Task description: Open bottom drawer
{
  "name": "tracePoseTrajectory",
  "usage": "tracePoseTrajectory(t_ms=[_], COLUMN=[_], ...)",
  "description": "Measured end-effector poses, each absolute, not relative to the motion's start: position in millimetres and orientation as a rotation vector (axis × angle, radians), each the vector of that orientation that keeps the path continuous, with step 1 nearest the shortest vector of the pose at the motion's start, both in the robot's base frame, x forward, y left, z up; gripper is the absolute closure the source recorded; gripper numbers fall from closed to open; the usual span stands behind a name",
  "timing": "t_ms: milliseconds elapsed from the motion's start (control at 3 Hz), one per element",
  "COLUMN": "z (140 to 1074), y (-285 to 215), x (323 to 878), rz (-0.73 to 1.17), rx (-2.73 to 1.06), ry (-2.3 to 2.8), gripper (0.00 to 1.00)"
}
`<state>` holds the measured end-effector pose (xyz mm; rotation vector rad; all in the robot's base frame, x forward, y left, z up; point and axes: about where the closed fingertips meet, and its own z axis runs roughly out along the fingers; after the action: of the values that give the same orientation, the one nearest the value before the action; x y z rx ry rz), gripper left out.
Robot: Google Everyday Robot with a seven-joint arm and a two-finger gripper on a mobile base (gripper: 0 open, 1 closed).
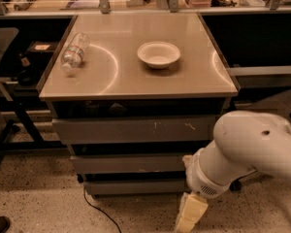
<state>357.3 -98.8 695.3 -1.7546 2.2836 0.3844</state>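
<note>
Bottom drawer (136,187) just above speckled floor (39,198) — hand (189,217) low at its right — grip unclear

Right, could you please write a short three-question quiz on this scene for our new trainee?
1. True or false: the clear plastic bottle stands upright on the beige square tabletop.
2. Where is the robot's cream claw? A: over the tabletop. B: low, near the floor, by the right end of the narrow grey metal bottom drawer front. C: touching the bottle.
3. What sits on the tabletop to the bottle's right in the picture?
Key: 1 false, it lies on its side. 2 B. 3 the round white bowl.
</note>
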Motion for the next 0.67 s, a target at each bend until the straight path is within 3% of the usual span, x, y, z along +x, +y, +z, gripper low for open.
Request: tracePoseTrajectory(t_ms=[333,667], z=[635.0,635.0], y=[-83.5,-83.5], x=[348.2,348.2], rz=[0.469,0.469], rx=[-1.737,-1.737], ry=[2.317,2.317], gripper=[0.0,0.0])
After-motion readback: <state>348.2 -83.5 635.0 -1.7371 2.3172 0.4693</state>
